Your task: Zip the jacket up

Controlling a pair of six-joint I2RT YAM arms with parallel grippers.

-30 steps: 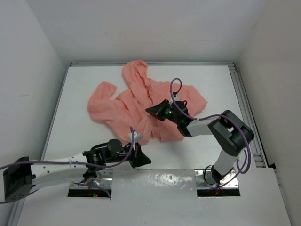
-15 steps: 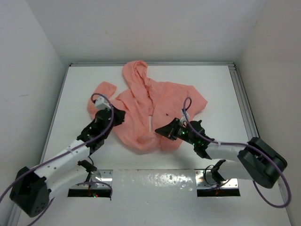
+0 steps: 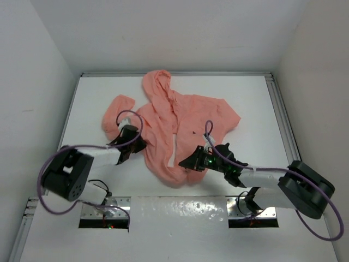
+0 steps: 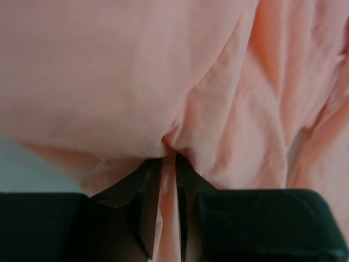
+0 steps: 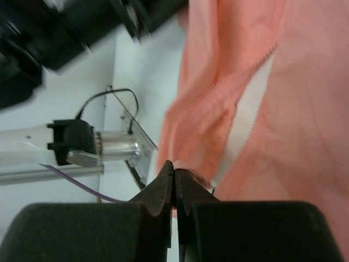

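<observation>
1. Salmon-pink thin fabric hooded jacket is lying crumpled and softly creased on the flat white table. Its hood is pointing toward the far wall and its rounded lower hem is sitting nearest the arms. Its front panels are parting along a fine-toothed zipper.
2. The left gripper is moving at the jacket's left edge. Its black fingers are standing a narrow slit apart with a fold of cloth running between them; whether they are pinching it cannot be told.
3. The right gripper is pressing its fingers fully together at the hem beside the zipper, pinching the cloth edge gathered at its tips.
4. The left arm is lying low, reaching rightward; the right arm is lying low, reaching leftward.
</observation>
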